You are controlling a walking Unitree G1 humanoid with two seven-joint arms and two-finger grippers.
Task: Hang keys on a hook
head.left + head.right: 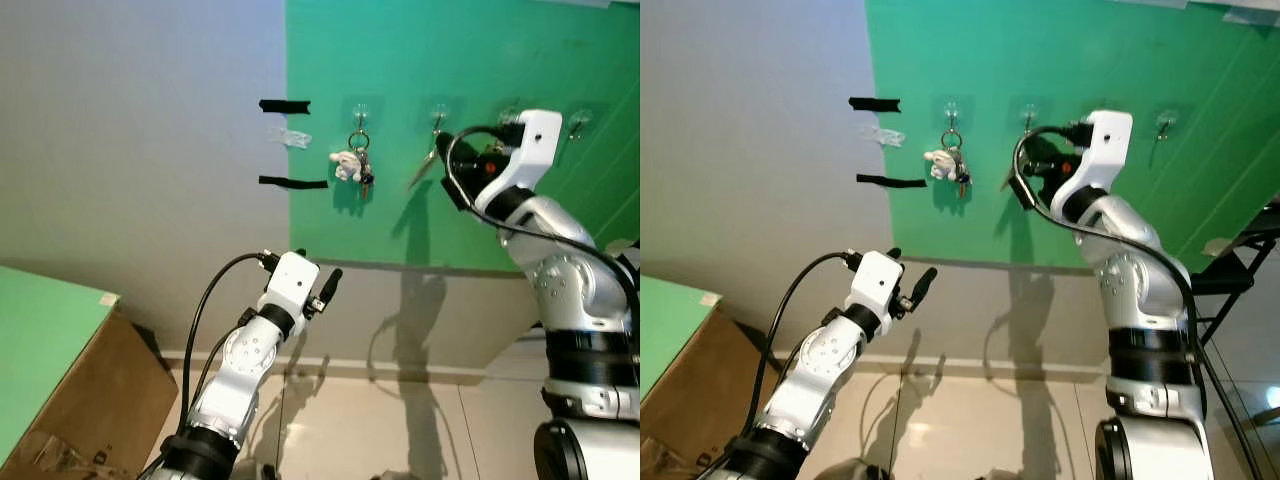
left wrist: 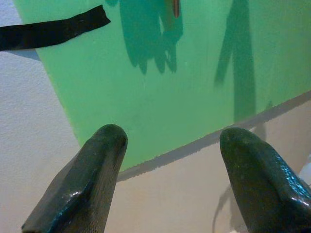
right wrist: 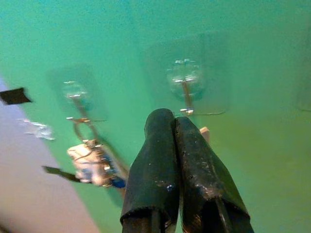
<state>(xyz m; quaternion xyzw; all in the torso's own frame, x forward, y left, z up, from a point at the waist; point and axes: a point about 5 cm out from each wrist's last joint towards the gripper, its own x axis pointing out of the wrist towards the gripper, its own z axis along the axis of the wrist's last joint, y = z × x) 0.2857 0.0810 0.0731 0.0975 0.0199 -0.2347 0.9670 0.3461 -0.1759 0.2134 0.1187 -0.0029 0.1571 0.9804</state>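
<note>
— What are the surfaces before you?

— The green panel [image 1: 470,130] is matt and smooth; the wall [image 1: 130,150] beside it is matt, faintly grainy. Clear, glossy plastic hooks [image 3: 184,77] are stuck on the green. The keys [image 1: 362,170] glint as metal, hung with a white, soft-looking charm [image 1: 345,165].

— And your own parts?

— My right claw [image 3: 174,121] has black fingers [image 3: 155,160], rubbery with a dull sheen. My left claw [image 2: 170,141] looks the same. My arms are brushed silver metal with white glossy plastic wrists. The floor [image 1: 350,420] is glossy tile; the box [image 1: 110,390] is matt brown cardboard.
</note>
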